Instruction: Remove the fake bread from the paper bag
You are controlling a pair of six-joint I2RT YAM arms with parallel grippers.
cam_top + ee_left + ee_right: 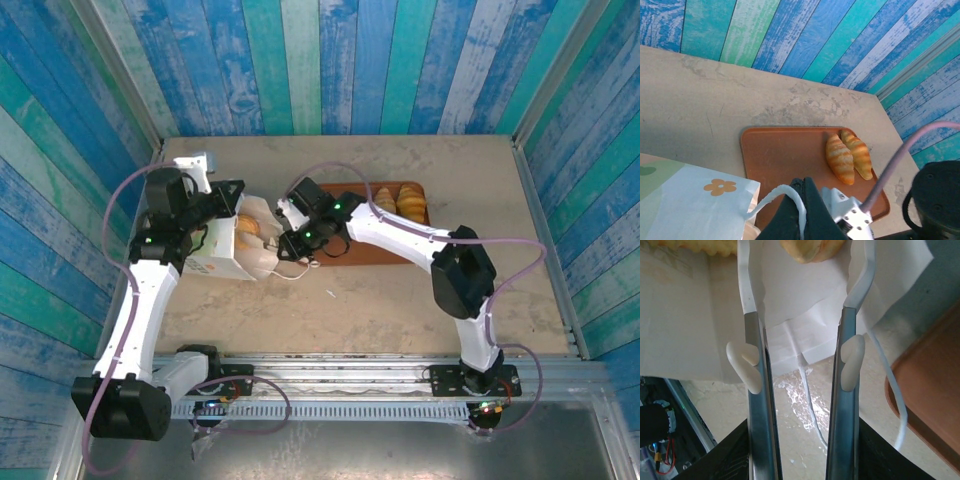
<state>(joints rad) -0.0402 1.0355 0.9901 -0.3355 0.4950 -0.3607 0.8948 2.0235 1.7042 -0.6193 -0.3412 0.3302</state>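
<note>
The white paper bag (222, 258) lies on its side at the left, its mouth facing the tray. My left gripper (805, 192) is shut on the bag's thin white loop handle (771, 196) and holds it up; the flower print (720, 187) shows below it. A golden piece of fake bread (812, 250) lies just inside the bag's mouth, with a second piece (695, 245) to its left. My right gripper (805, 275) is open, its long fingers reaching into the mouth on either side of the first piece without closing on it. Two fake croissants (840, 159) lie on the tray.
The flat reddish-brown tray (362, 250) sits right of the bag, with the croissants (398, 203) at its far end. The bag's other loop handle (809, 395) trails on the table between my right fingers. Blue plank walls enclose the table on three sides.
</note>
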